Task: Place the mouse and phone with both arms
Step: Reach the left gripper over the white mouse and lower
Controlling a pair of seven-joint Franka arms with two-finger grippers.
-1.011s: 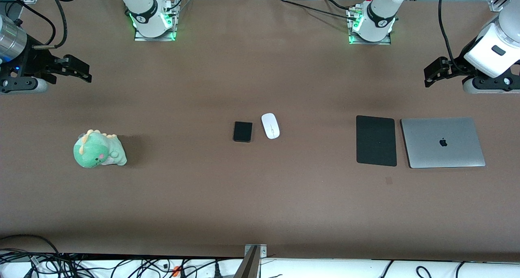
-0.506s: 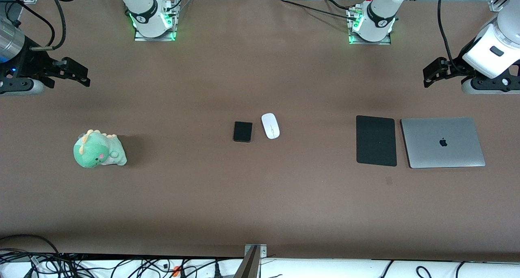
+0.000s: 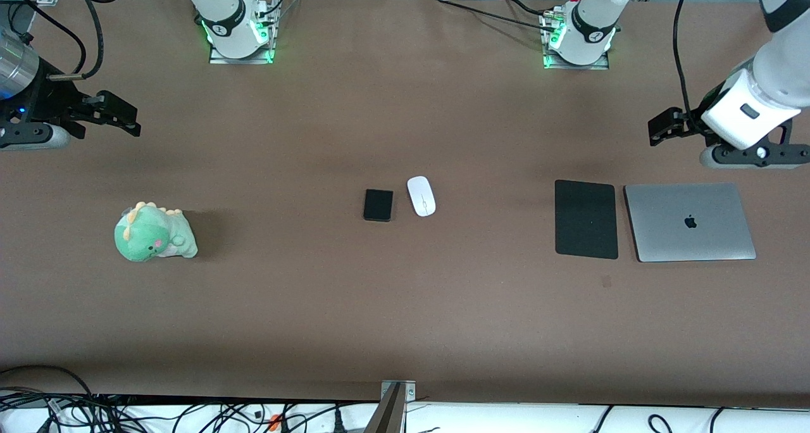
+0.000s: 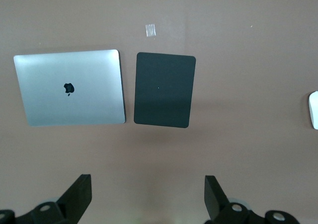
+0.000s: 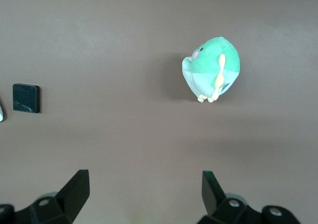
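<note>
The white oval mouse (image 3: 421, 195) and the small black phone (image 3: 378, 205) lie side by side on the brown table's middle. The mouse is on the side toward the left arm's end. My left gripper (image 3: 658, 131) hangs open and empty over bare table close to the mouse pad and laptop. In the left wrist view my left gripper (image 4: 147, 194) is open, with only an edge of the mouse (image 4: 313, 110) in sight. My right gripper (image 3: 130, 119) hangs open and empty over the right arm's end of the table. The right wrist view shows my right gripper (image 5: 144, 191) and the phone (image 5: 26, 98).
A matte black mouse pad (image 3: 586, 219) and a closed silver laptop (image 3: 690, 221) lie side by side toward the left arm's end. A green plush dinosaur (image 3: 154, 232) sits toward the right arm's end. A small tape mark (image 4: 150, 30) is near the pad.
My left gripper has lowered slightly, still open. My right gripper has barely moved. The mouse and phone have not moved.
</note>
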